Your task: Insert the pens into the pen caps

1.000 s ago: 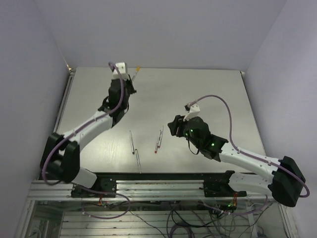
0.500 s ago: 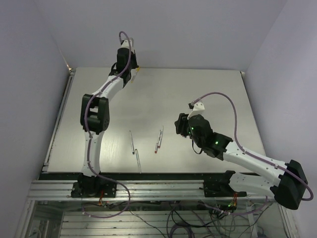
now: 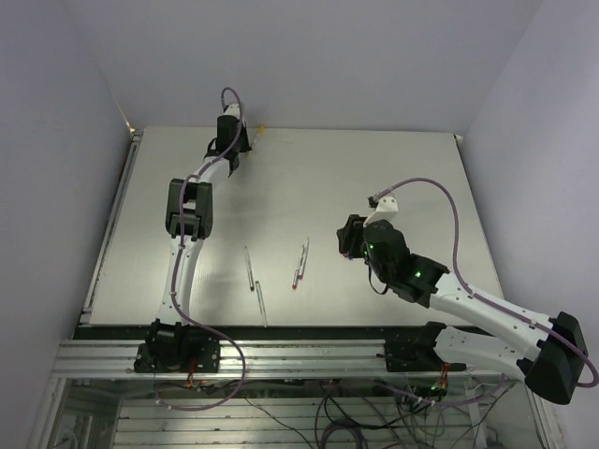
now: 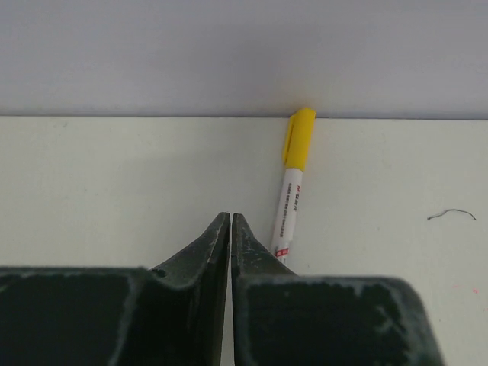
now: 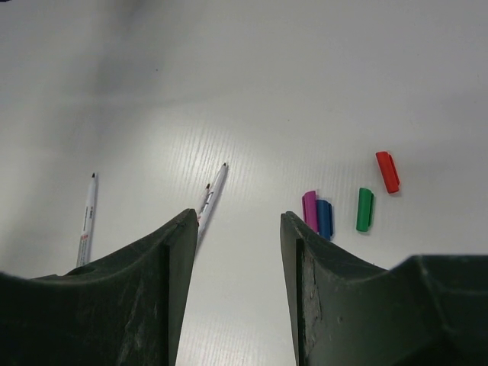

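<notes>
- Across the pale worktop (image 3: 374, 168), saw the task's things lying in separate groups, all flat.
- At the far edge by the back wall, found the left claw (image 4: 230, 221) pinched fully together with nothing in it, just beside a pen (image 4: 288, 198) already wearing its yellow cap (image 4: 299, 137).
- Nearer the middle, found the right claw (image 5: 238, 217) about half open and empty, hanging above the worktop.
- Ahead of that claw, noted an uncapped pen (image 5: 213, 192) close by one finger and a second uncapped pen (image 5: 87, 219) well apart from the first.
- Judged both light, stiff and smooth-barrelled, so likely to roll. Best pinched across mid-barrel, leaving the tip end free.
- On the other side of that view, noted a magenta cap (image 5: 309, 210) touching a blue cap (image 5: 325, 219), a green cap (image 5: 365, 209) near them, and a red cap (image 5: 387, 171) just beyond.
- Judged these hard, near weightless and slippery, apt to skid or flip under a finger. Best gripped across the closed end, keeping the mouth exposed.
</notes>
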